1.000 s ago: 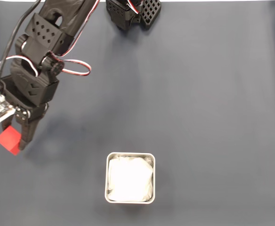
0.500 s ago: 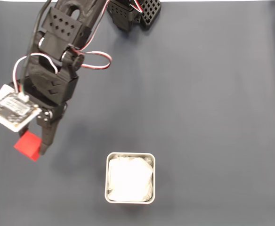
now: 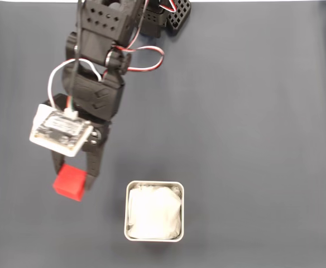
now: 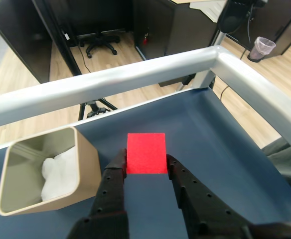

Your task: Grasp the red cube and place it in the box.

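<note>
Between black ridged jaws clamped on its sides, matte red cube (image 4: 146,153), beside rounded beige box (image 4: 88,155).

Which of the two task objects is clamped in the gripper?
The red cube, pinched between the gripper fingers; the box sits apart on the table.

End effector (image 4: 145,162) grips the red cube (image 4: 146,153) — box (image 4: 88,169) (white-lined) at left.

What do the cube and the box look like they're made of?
The red cube: flat matte red with no glare, probably plastic or foam; I can't tell which. The box: a pale rim with a metallic sheen in the fixed view, but likely beige plastic, holding crumpled white lining that looks like paper or tissue.
</note>
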Motion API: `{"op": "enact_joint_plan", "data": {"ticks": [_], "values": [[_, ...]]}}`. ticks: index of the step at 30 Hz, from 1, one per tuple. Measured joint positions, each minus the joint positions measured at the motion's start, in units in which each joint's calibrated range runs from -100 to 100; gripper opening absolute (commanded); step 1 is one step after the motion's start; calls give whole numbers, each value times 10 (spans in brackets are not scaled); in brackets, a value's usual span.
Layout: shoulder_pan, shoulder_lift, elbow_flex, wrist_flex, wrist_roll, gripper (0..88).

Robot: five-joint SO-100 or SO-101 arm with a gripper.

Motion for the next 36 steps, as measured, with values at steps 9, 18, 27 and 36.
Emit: {"op": "enact_joint_plan", "data": {"ticks": [9,18,27,36], "values": [[-60,-26,3,9,2,89],[-104,-30,3,12,5,88],[-127,-30,3,12,10,82],[-149,-30,3,12,11,77]]}}
